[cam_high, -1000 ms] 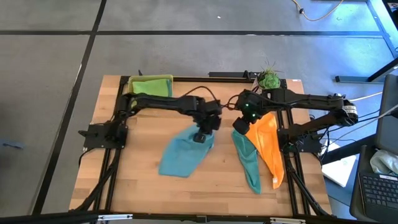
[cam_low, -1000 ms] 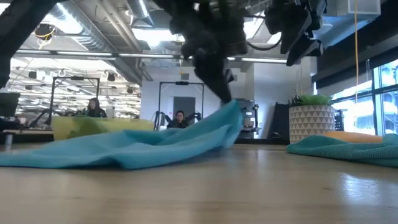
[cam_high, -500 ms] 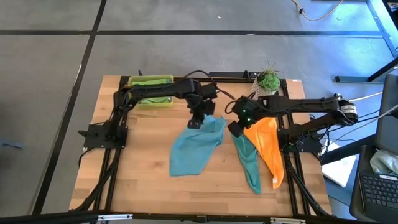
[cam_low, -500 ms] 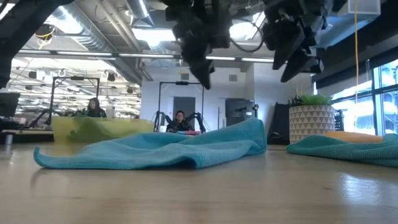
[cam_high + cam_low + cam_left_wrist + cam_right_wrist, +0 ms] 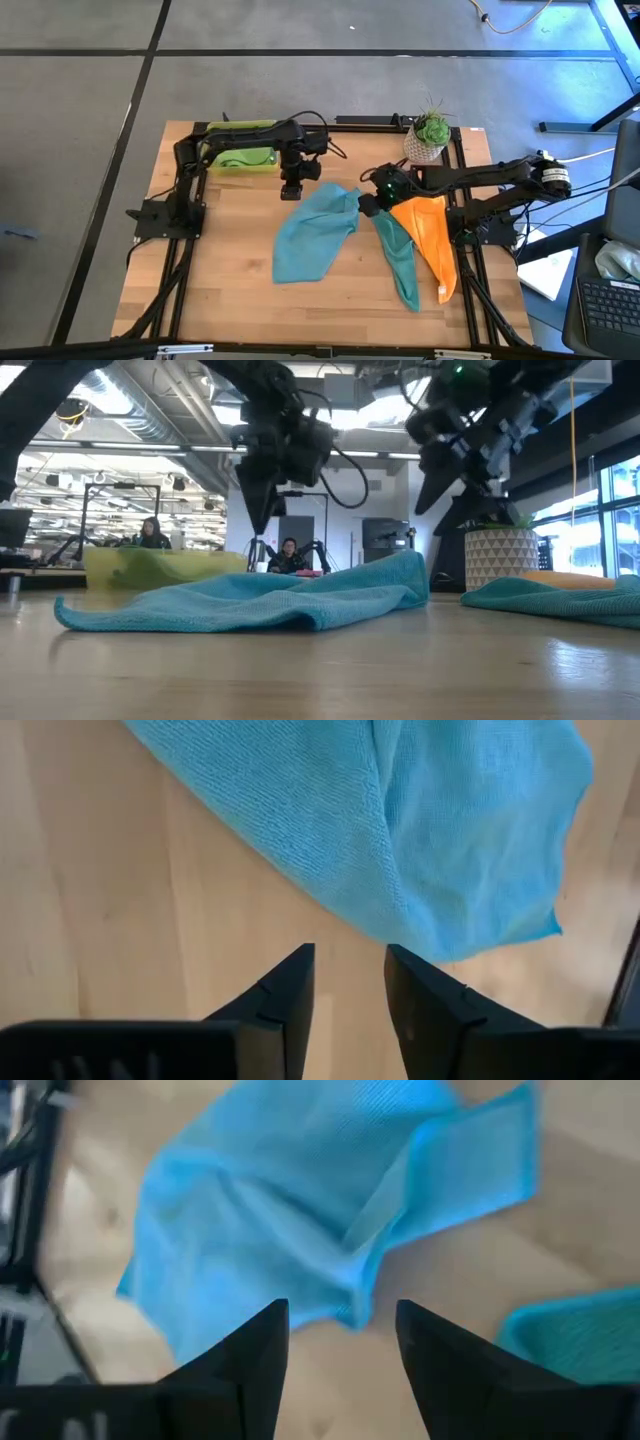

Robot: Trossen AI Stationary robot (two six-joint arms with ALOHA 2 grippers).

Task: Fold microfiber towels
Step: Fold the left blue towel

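High view: a light blue towel (image 5: 312, 233) lies crumpled in a long diagonal on the wooden table (image 5: 230, 290), its far right corner turned up; a teal towel (image 5: 400, 262) and an orange towel (image 5: 432, 240) lie side by side to its right, overlapping along one edge; a lime green towel (image 5: 243, 158) sits in the tray (image 5: 240, 127) at the far left; a potted plant (image 5: 430, 132) stands at the far right. The left gripper (image 5: 292, 190) hangs just beyond the blue towel's far edge, jaws parted and empty; the right gripper (image 5: 368, 203) hovers at the towel's far right corner, jaws spread, nothing held. Low view: the blue towel (image 5: 250, 600) is a soft, rumpled ridge, highest at its right end, with both grippers above it and clear of the cloth. Left wrist view: the left gripper (image 5: 348, 982) shows two dark fingers apart over bare wood, the towel's hemmed, finely ribbed edge (image 5: 420, 860) just ahead. Right wrist view: the right gripper (image 5: 340, 1342) stands released over the folded-back corner (image 5: 440, 1170). Judgement: the step in hand looks like flattening the blue towel; each gripper would best take a separate corner low at the hem and draw the limp, clingy cloth taut before folding.
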